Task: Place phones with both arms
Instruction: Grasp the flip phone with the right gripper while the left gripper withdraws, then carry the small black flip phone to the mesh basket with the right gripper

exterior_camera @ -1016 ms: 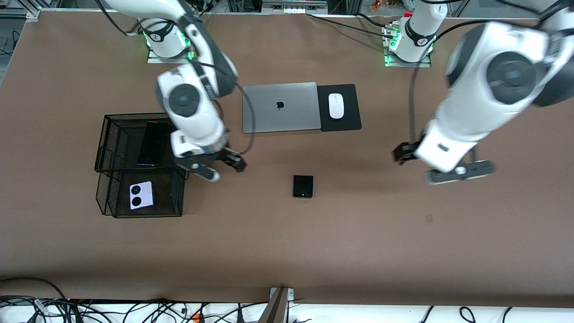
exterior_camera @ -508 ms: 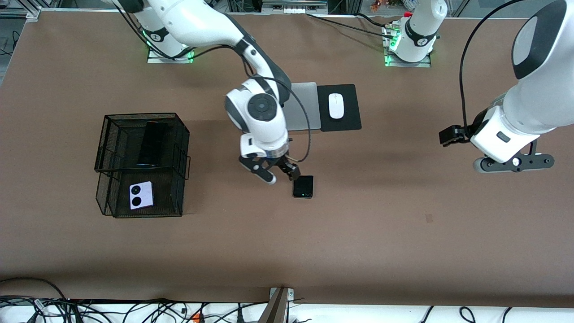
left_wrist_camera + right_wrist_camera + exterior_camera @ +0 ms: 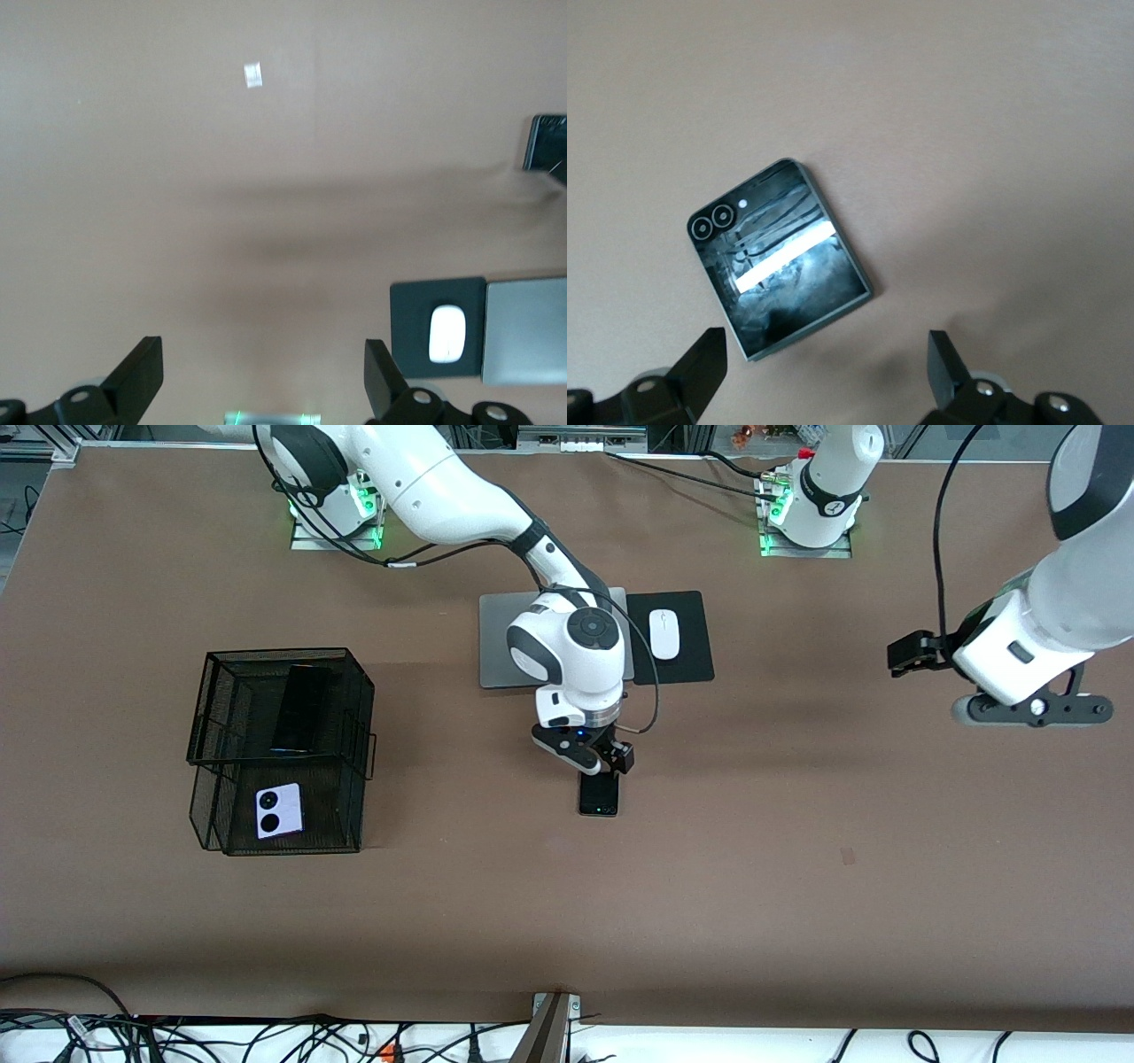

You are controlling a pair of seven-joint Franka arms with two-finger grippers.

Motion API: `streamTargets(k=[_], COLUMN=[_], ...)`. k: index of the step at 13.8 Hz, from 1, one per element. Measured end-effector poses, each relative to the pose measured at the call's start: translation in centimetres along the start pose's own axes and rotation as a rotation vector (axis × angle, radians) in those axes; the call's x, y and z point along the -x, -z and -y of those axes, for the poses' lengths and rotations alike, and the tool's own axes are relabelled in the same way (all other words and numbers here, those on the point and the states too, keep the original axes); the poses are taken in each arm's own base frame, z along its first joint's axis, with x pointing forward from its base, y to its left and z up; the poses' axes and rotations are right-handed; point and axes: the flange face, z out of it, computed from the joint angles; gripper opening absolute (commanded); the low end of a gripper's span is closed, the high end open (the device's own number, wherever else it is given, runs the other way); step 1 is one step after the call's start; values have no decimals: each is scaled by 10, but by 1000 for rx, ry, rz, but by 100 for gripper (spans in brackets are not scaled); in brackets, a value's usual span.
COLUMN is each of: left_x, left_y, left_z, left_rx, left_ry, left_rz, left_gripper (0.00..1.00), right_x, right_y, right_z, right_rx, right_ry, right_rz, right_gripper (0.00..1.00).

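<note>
- Right tool [image 3: 596,761] hanging released just over the small black phone [image 3: 599,795], jaws spread wide, nothing between them.
- Small black phone [image 3: 780,257] lying flat on the bare bench [image 3: 753,868], mid-bench, nearer the front camera than the laptop [image 3: 500,638]; in the right wrist view sitting skewed to the jaw line and off-centre.
- Turning the wrist so the fingers [image 3: 700,363] square up with the phone's two long edges, then centring before descending, looking like the sound approach.
- Descending straight and slowly, stopping with fingertips brushing the bench; pinching the thin edges low, since a flat glossy slab is likely slipping under a high or crooked pinch.
- Lifting level once clenched, then carrying toward the mesh basket [image 3: 282,657], at the right arm's end.
- Long black phone [image 3: 299,708] lying in the upper tray, pale phone [image 3: 279,811] in the lower tray, so choosing a free patch for the set-down.
- Left tool [image 3: 266,381] waiting released and bare, up over the bench at the left arm's end, well apart from the phones.
</note>
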Motion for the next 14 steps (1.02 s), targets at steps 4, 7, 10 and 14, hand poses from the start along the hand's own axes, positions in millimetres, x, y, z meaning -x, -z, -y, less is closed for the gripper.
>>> streamTargets(k=[4, 7, 10, 14], left_x=[44, 59, 54, 51], left_y=[-12, 1, 1, -5], left_z=[50, 54, 55, 55], left_rx=[37, -12, -10, -9], left_ry=[-32, -67, -55, -42], left_rz=[-143, -173, -175, -142], left_gripper=[100, 100, 100, 100], right_x=[5, -1, -11, -8], right_y=[-3, -6, -20, -30], right_z=[7, 7, 2, 1], right_rx=[-55, -75, -92, -117], right_ry=[94, 157, 204, 222], right_rz=[-19, -57, -113, -123], right_gripper=[100, 100, 100, 100])
